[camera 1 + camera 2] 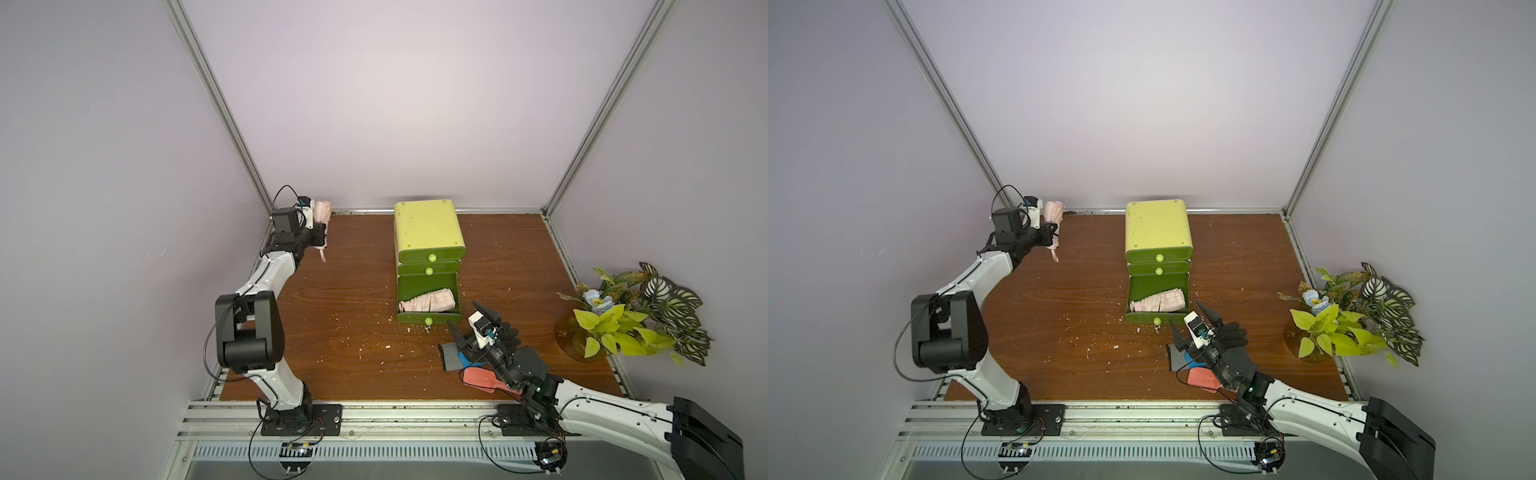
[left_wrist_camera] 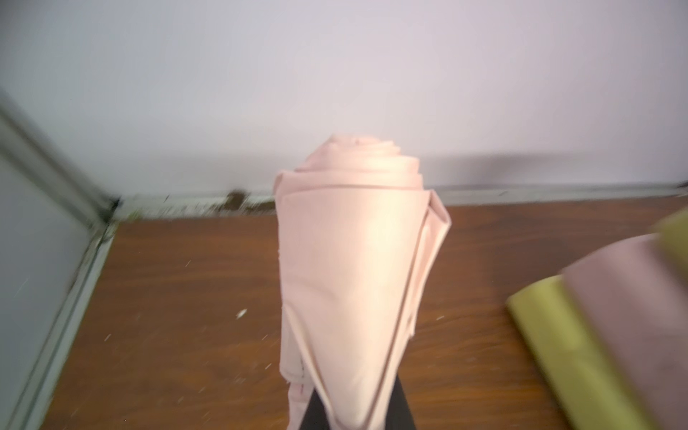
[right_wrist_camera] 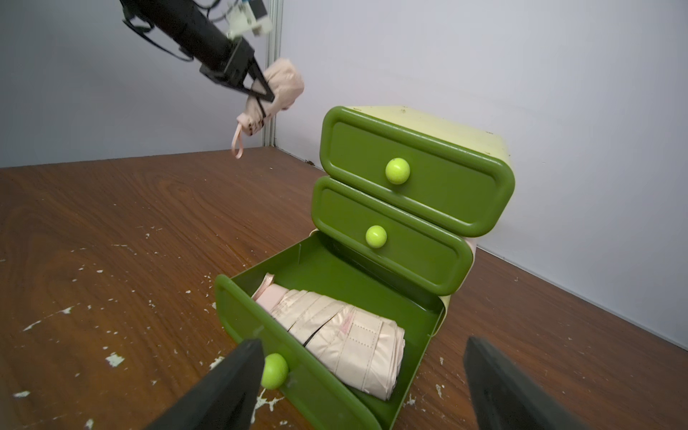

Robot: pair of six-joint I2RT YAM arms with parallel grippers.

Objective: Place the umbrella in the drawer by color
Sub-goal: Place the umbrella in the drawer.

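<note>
- Under the green chest (image 1: pixel 428 226) spreads the brown wooden table (image 1: pixel 353 266); the chest stands toward its far edge.
- Well off to the chest's right, a leafy plant (image 1: pixel 631 316) sits at the table's edge.
- At the chest's foot, the bottom drawer (image 3: pixel 238 316) is pulled out toward me; the two drawers above it are closed.
- Far to the chest's left, near the back corner, my left gripper (image 3: pixel 266 93) is clamped on a rolled pink umbrella (image 3: pixel 286 82), held clear of the table with its strap hanging down.
- Inside the chest's pulled-out drawer lies a second pink umbrella (image 3: pixel 346 335), folded, on its side.
- Just in front of the chest, my right gripper (image 1: pixel 463 314) has its jaws spread wide and empty, one finger close beside the drawer's knob (image 3: pixel 274 371); whether it touches I cannot tell.
- White flecks (image 3: pixel 115 359) dot the wood in front of the chest.
</note>
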